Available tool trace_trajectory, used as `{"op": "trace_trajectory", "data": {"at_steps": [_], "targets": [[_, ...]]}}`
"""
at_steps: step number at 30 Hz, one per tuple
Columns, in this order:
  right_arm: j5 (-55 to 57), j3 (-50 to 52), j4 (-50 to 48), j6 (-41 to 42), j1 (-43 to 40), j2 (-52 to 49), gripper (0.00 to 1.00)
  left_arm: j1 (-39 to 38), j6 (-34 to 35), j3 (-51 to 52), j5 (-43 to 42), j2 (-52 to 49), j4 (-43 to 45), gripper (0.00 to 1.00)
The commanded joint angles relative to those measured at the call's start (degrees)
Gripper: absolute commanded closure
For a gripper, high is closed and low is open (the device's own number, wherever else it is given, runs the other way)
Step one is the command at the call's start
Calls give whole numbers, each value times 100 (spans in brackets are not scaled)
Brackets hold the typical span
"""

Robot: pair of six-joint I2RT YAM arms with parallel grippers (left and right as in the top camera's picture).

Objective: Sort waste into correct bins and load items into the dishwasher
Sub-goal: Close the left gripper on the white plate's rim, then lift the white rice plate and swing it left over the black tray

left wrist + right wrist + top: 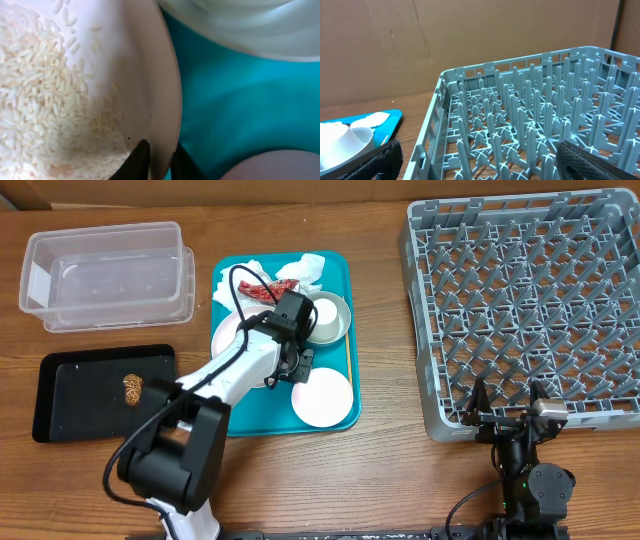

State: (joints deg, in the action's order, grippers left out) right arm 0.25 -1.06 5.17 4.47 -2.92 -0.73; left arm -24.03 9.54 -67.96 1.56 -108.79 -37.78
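In the left wrist view my left gripper [161, 155] is shut on the right rim of the pale pinkish dish [125, 60], one finger inside and one outside. White rice-like crumbs [35, 100] fill the dish. Overhead, the left gripper [272, 352] is over the teal tray [225, 415], with the pinkish dish [230, 335] to its left. The grey-rimmed bowl [335, 320] and the large white plate [322, 395] also sit there. White napkins [305, 270] and a red wrapper [262, 288] lie at the tray's back. My right gripper [507, 405] stands open at the dish rack's [530, 310] near edge.
A clear tub [108, 275] stands at the back left. In front of it, a black tray [70, 395] holds a brown food lump [133, 388]. A thin wooden stick [349, 355] lies along the teal tray's right side. The rack's upright pegs [530, 115] fill the right wrist view.
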Motion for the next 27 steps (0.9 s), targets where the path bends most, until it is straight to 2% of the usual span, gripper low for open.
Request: {"op": "trace_trajectory", "data": {"at_steps": [1, 3, 6, 10, 17, 27], "targets": [[9, 59, -33, -20, 17, 57, 0, -37, -90, 37, 33, -179, -4, 91], [9, 59, -33, -22, 17, 57, 0, -37, -74, 24, 35, -177, 0, 91], [9, 59, -33, -20, 17, 57, 0, -37, -76, -24, 42, -175, -28, 96], [9, 59, -33, -20, 17, 57, 0, -37, -76, -164, 39, -166, -173, 96], [9, 59, -33, -20, 17, 57, 0, -37, -76, -772, 70, -166, -787, 96], [9, 59, -33, -22, 17, 57, 0, -37, 203, -1631, 682, -166, -1685, 96]]}}
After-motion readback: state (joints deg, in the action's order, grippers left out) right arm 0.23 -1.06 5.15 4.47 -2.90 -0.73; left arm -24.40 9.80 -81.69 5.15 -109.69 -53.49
